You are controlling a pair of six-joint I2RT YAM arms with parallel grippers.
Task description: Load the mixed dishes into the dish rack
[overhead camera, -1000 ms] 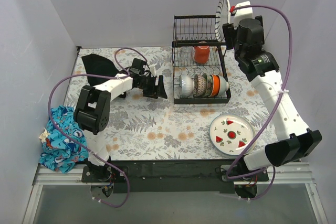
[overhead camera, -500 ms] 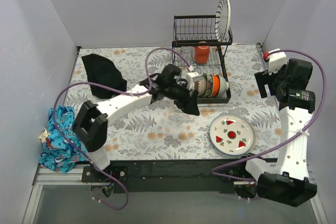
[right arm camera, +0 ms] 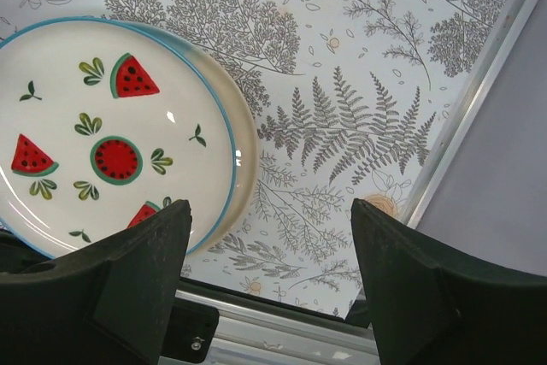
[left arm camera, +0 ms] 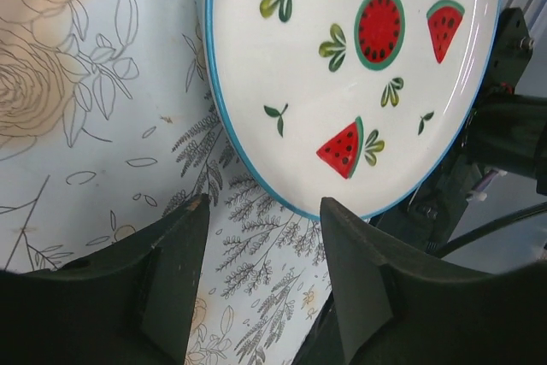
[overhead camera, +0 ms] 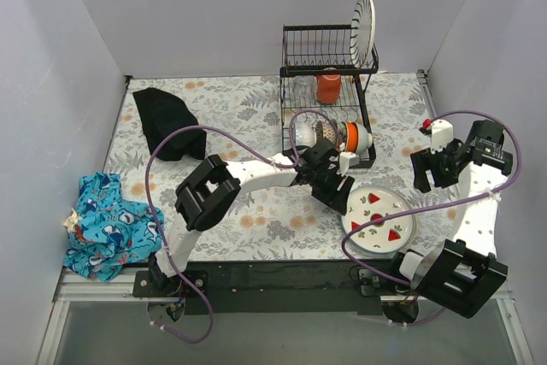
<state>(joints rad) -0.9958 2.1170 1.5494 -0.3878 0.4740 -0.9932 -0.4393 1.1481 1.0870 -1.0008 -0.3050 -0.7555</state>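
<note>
Near right, the watermelon plate (overhead camera: 377,218) lies flat, its left rim just beyond the left gripper (left arm camera: 261,209), whose fingers are parted and empty. The right gripper (right arm camera: 271,207) hangs wide open, holding nothing, just right of the plate. Farther back, the left arm (overhead camera: 256,173) hides some of the bowls (overhead camera: 355,136) in the dish rack (overhead camera: 326,50); the orange mug (overhead camera: 328,87) and the striped plate (overhead camera: 366,19) stand above.

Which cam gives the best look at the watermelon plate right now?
Top external: nearly all of the watermelon plate shows, flat on the table before the dish rack. Left wrist shows it close but cropped at the top; right wrist cuts its left and lower edge.
</note>
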